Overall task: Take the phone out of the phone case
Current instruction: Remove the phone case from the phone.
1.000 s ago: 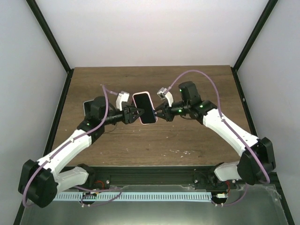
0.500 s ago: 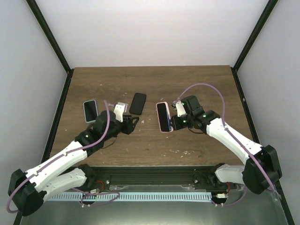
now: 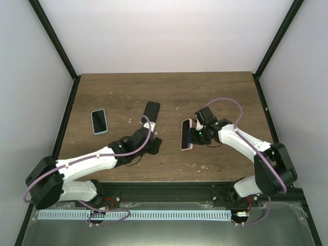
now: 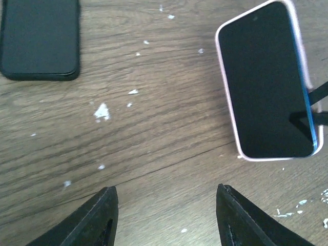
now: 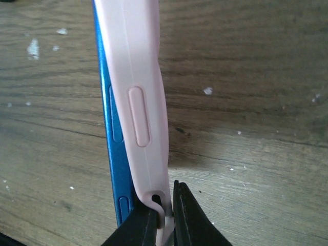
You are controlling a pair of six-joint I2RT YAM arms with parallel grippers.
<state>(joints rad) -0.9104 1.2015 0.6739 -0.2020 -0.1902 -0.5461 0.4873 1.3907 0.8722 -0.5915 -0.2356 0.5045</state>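
The phone [image 4: 264, 82], black-screened with a blue frame [image 5: 115, 138], sits in a pink phone case [image 5: 138, 92]. My right gripper [image 5: 165, 218] is shut on the case's rim at one end and holds it tilted on its long side, low over the table. Along that side the blue frame shows beside the pink wall. From above, the case [image 3: 186, 134] lies just left of the right gripper [image 3: 195, 135]. My left gripper [image 3: 155, 145] is open and holds nothing; its fingertips [image 4: 105, 210] hover over bare wood, left of the cased phone and apart from it.
A bare black phone [image 3: 150, 113] lies flat behind the left gripper, also seen as a black phone [image 4: 40, 38] in the left wrist view. Another phone in a light blue case [image 3: 99, 121] lies at the left. The wooden table [image 3: 169, 89] has white specks.
The right gripper held the cased phone up at mid-table, with the left gripper part open at its other side. The left gripper drew back toward the near edge and opened a bit. The right gripper carried the case right and down.
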